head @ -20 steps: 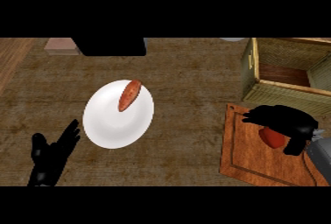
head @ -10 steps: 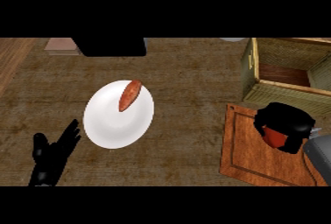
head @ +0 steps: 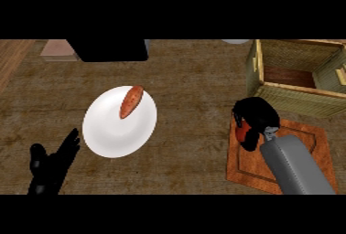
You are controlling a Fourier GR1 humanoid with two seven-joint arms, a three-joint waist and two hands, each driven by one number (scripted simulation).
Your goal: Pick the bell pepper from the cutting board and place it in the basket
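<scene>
- Red bell pepper (head: pixel 240 132): a red patch showing on the left side of the right robot hand (head: pixel 256 119), whose black fingers are curled round it; it is over the left edge of the cutting board.
- Orange-brown wooden cutting board (head: pixel 300 137): under and to the right of the right robot hand, lying flat on the counter (head: pixel 189 77).
- Woven straw-coloured basket (head: pixel 297 98), square, with a reddish-brown floor: just beyond the right robot hand, a little beyond the board's far edge.
- White oval plate (head: pixel 111 132): between the two robot hands, bearing an orange-red elongated food piece (head: pixel 131 101) near its far rim.
- Left robot hand (head: pixel 51 162): fingers straight and spread, resting near the lower left edge, just beside the plate.
- Black box-shaped object (head: pixel 111 50): far side of the counter, well beyond the left robot hand.
</scene>
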